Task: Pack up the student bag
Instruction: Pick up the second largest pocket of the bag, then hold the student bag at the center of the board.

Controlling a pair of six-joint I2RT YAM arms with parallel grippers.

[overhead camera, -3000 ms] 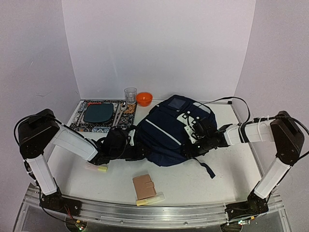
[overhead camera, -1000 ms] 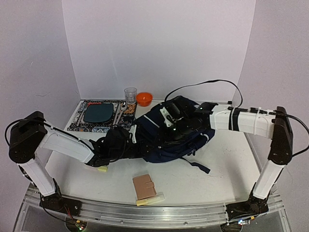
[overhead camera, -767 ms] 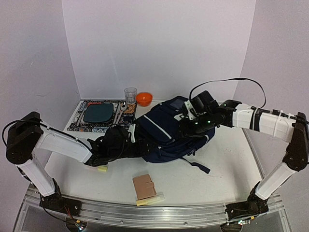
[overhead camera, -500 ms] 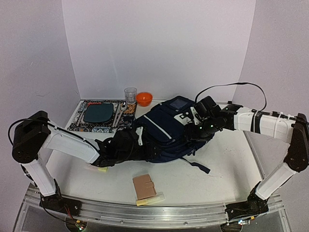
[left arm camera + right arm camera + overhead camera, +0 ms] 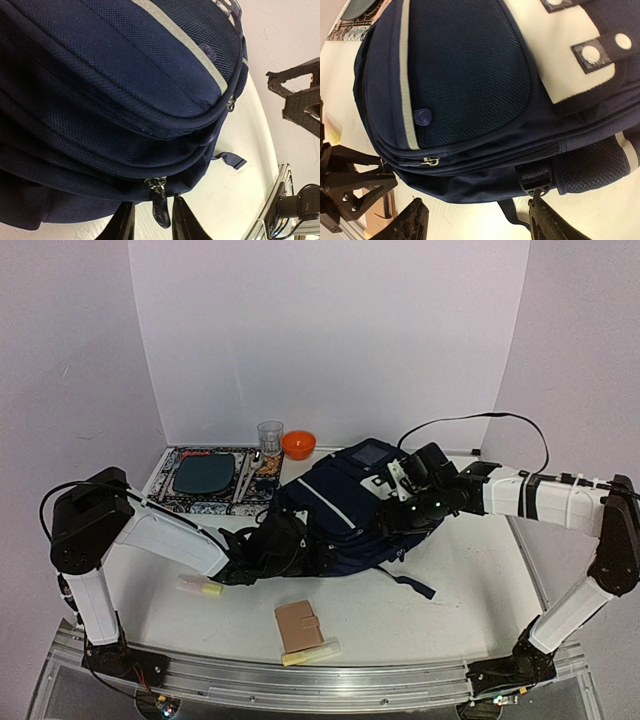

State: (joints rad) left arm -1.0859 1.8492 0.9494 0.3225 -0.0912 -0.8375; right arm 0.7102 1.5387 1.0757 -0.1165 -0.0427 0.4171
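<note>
The student bag [image 5: 345,512] lies flat mid-table, navy with a thin white stripe [image 5: 407,75] and white buckle patches [image 5: 570,30]. My left gripper [image 5: 312,558] is at the bag's near-left edge. In the left wrist view its fingers [image 5: 122,224] stand narrowly apart on either side of a black zipper pull [image 5: 161,210], with a slim gap on each side. My right gripper [image 5: 397,512] hovers over the bag's right side, open wide. Its fingertips [image 5: 415,220] straddle the lower edge, near a strap buckle [image 5: 536,177].
A tan wallet [image 5: 299,625] and a yellow highlighter [image 5: 310,652] lie near the front edge. Another highlighter [image 5: 200,587] lies under the left arm. At the back stand a patterned mat with a dark plate [image 5: 205,475], a glass [image 5: 270,435] and an orange bowl [image 5: 298,445].
The left gripper slid right along the bag's near edge to the zipper pull. The right gripper moved from over the bag's middle to its right side and opened wider.
</note>
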